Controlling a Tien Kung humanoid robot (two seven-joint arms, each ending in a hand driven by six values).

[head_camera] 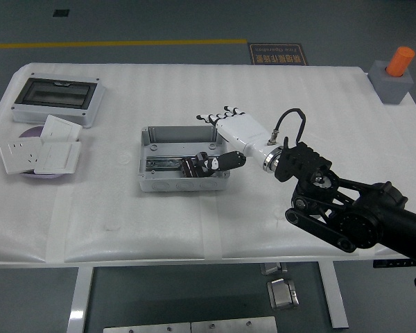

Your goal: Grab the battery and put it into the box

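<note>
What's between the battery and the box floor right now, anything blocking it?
Only the rail visible. The right hand is over the open box, and the battery already lies inside on the rail, beside another dark part. The thumb reaches to it; the other fingers are spread above the box's far wall.
</note>
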